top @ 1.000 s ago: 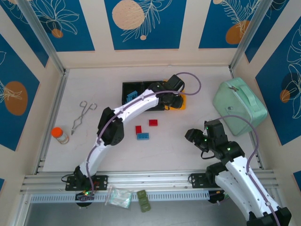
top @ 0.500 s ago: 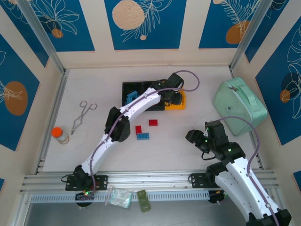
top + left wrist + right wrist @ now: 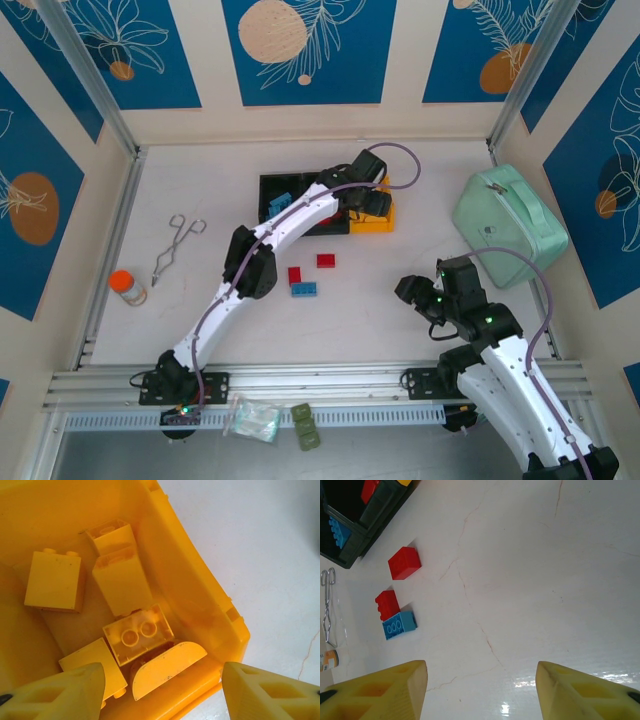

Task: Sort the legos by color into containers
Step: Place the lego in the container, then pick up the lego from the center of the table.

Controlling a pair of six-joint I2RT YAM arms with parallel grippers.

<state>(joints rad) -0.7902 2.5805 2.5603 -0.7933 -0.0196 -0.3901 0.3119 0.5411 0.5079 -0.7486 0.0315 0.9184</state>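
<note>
— Fingers of the left arm (image 3: pixel 55 692) stand apart with nothing between them, right over the yellow bin (image 3: pixel 220 630). What's inside?

— Several yellow bricks (image 3: pixel 137 632) lie on its floor, a rounded piece among them. Yellow looks finished, I'd say.

— And the right arm's fingers (image 3: pixel 375 692)?

— Apart too, and empty, hanging above bare desk (image 3: pixel 545 580), well away from the bins.

— So what's left out?

— Three legos on the desk, near the front of the bin row. A lone red brick (image 3: pixel 326 260) sits nearest the bins. A second red brick (image 3: pixel 295 275) has a blue brick (image 3: pixel 305 289) just beside it.

— The black bins?

— The end black bin (image 3: pixel 268 183) holds blue pieces, and the middle black bin (image 3: pixel 387 502) shows red.

— Nearly done, then?

— My guess is yes. Three picks remain: two for the red bin, one for the blue.
</note>
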